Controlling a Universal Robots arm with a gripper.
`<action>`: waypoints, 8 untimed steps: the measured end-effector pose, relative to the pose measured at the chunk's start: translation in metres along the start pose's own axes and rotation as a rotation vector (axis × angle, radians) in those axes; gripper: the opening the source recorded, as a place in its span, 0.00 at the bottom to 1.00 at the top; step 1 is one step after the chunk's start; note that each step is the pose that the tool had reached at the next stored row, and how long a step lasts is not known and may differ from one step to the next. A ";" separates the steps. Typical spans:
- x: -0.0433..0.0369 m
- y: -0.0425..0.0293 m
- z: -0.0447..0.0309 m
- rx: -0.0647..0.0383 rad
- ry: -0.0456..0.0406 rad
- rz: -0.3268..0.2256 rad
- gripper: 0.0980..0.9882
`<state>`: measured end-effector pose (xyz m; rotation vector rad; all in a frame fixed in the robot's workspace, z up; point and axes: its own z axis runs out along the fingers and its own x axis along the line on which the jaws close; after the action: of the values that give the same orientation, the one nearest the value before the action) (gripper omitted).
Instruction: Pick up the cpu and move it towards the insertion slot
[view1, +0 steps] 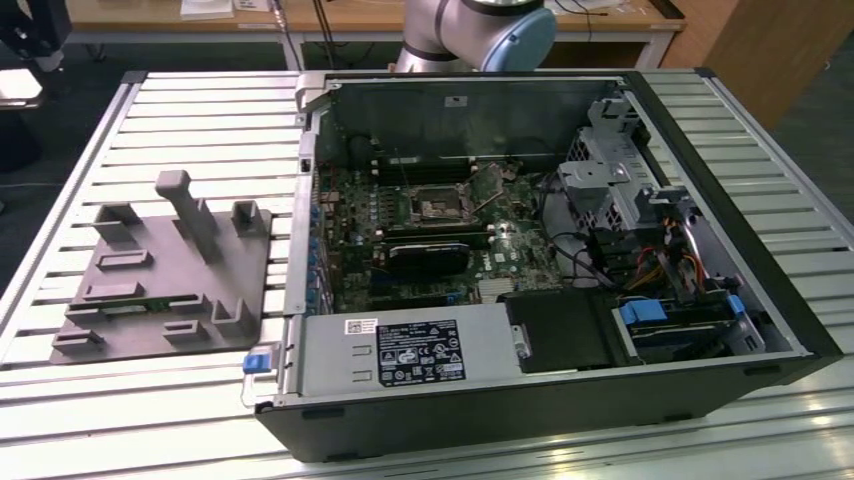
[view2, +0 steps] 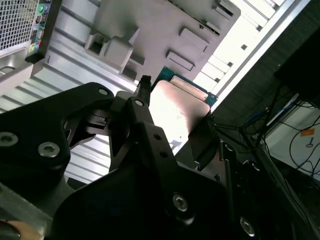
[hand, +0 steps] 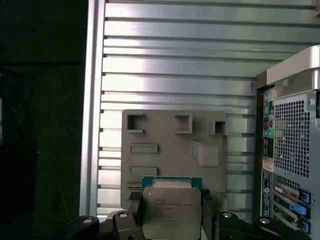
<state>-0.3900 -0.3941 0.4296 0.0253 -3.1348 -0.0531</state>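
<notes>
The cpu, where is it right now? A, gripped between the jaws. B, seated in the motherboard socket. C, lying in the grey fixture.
A: in the first wrist view the cpu sits clamped between the jaws, with the grey fixture beyond it.

Exterior view looks down; wrist views share fixture (hand: 170, 140).
</notes>
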 end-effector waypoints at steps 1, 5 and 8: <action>-0.0021 0.0000 0.0001 0.000 -0.0001 0.000 0.50; -0.0083 -0.0001 0.0002 0.000 0.0000 0.000 0.50; -0.0120 -0.0002 0.0003 0.000 0.0000 0.000 0.50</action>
<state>-0.3779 -0.3941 0.4293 0.0254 -3.1348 -0.0535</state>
